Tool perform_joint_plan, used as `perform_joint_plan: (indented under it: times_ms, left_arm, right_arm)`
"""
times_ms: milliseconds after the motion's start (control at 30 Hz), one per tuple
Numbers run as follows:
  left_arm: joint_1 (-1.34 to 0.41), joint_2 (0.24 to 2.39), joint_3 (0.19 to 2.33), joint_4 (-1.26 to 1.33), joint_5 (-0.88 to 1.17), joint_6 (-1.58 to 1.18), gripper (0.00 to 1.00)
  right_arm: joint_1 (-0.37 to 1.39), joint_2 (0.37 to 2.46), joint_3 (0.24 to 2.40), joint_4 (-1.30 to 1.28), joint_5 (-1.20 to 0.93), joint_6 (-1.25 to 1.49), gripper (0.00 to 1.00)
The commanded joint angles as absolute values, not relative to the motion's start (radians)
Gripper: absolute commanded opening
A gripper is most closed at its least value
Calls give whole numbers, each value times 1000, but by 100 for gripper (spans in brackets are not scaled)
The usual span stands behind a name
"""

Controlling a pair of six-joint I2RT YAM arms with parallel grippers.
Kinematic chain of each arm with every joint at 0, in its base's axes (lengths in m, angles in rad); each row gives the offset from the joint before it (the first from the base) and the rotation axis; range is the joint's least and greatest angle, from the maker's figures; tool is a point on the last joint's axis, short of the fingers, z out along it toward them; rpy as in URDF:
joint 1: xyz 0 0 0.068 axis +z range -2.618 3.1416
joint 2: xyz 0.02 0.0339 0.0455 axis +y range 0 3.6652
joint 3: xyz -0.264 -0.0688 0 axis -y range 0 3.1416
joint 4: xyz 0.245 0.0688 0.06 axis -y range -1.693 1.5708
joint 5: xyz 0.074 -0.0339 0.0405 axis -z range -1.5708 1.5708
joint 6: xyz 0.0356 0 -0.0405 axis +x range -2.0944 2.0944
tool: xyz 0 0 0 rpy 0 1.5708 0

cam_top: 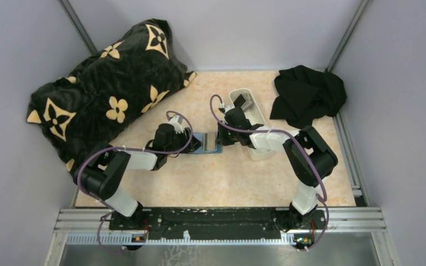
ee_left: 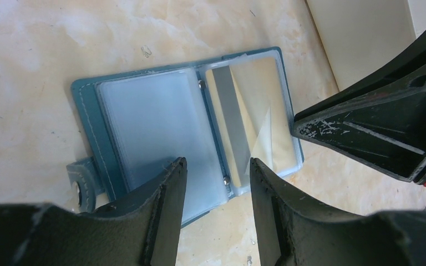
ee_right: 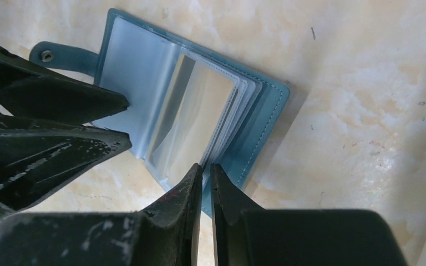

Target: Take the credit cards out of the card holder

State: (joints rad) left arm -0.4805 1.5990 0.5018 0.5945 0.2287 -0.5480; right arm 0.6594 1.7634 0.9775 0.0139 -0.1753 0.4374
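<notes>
The credit card [ee_left: 255, 105] is laid along the spine of the card holder [ee_left: 86, 105], its outer edge met by nearly clenched right fingers [ee_right: 183, 199]. The left fingers [ee_left: 166, 205] are spread astride that spine.

walls [cam_top: 227, 27]: plain pale grey on left, far and right | table [cam_top: 227, 183]: pale marbled peach-beige top — evenly lit | far left: black blanket [cam_top: 105, 94] with tan flower motifs, bunched against the corner | far right: crumpled black cloth [cam_top: 308, 94] on the table | near edge: aluminium rail [cam_top: 366, 219] running across
</notes>
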Motion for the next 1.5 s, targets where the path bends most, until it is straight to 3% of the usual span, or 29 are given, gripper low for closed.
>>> perform_joint_plan:
  times_ms: [0,433,833,1400,1467]
  left_arm:
    - [-480,1629,480,553,240,-536,54]
    - [-481,1637,477,561,246,-540,53]
    - [-480,1643,480,564,249,-542,54]
    - [-481,1641,487,561,249,-542,53]
    - [-481,1644,487,560,249,-540,54]
  right_arm:
    - [683,1789,1053,61,-205,428,12]
    - [693,1790,1070,43,-192,420,12]
    - [692,1627,1066,-8,-144,394,12]
    - [690,1776,1060,49,-154,414,12]
    - [690,1779,1063,48,-150,413,15]
